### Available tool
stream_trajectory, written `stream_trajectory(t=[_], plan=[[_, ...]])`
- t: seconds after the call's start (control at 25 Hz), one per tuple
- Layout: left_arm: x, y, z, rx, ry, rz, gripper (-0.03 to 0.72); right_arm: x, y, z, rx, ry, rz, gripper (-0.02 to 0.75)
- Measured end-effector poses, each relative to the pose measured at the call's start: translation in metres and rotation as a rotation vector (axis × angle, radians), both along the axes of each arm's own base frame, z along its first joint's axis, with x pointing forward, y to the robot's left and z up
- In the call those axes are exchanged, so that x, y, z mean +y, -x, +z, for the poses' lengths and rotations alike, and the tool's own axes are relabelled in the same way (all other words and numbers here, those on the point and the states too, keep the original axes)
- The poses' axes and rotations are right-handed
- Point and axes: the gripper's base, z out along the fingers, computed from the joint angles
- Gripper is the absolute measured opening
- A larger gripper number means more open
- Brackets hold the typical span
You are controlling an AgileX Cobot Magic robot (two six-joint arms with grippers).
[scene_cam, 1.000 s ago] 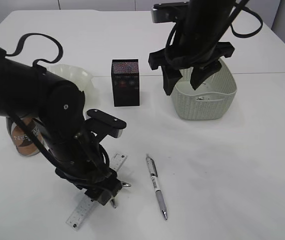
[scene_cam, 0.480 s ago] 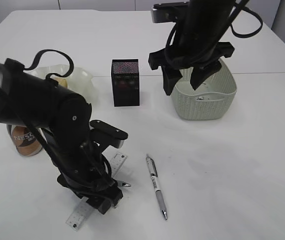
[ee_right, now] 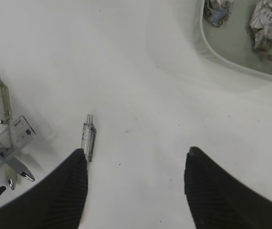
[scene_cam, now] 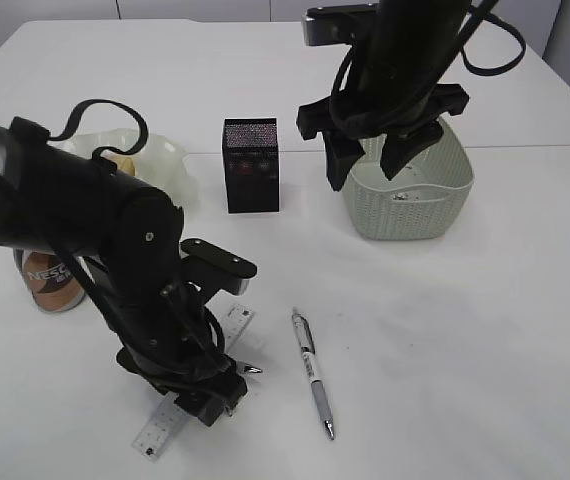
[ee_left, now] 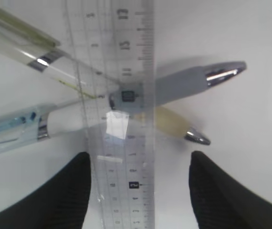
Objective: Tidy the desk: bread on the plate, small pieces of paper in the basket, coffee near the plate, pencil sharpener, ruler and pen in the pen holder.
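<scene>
Lowered since a second ago, the left gripper (ee_left: pixel 140 191) straddles the ruler (ee_left: pixel 121 114) unclenched, two pens (ee_left: pixel 174 102) crossed beneath on the near table (scene_cam: pixel 445 330). Right gripper (scene_cam: pixel 370 160) hangs released beside the far basket (scene_cam: pixel 410 210).

The exterior camera stands at the near edge of the worktop (scene_cam: pixel 485 330), about chest height, looking down at a slant across it. The left wrist camera looks straight down from very close onto the ruler (ee_left: pixel 121 114) lying over two crossed pens. The right wrist camera hangs higher, facing down beside the basket (ee_right: pixel 222 52); at its left edge it catches that same ruler and pens.
</scene>
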Motion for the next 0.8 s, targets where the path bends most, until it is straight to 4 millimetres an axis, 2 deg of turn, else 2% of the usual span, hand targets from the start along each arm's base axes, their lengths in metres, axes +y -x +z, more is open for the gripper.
stream_trajectory(t=[0.52,0.8], plan=[[-0.0007,-0.0009,-0.0032,-0.003,0.002,0.001,0.476,0.0000,0.0000,0.0000,0.000,0.000,0.000,0.470],[-0.0013,-0.0010,-0.0077,0.009,-0.001,0.006,0.449,0.0000,0.0000,0.0000,0.000,0.000,0.000,0.471]])
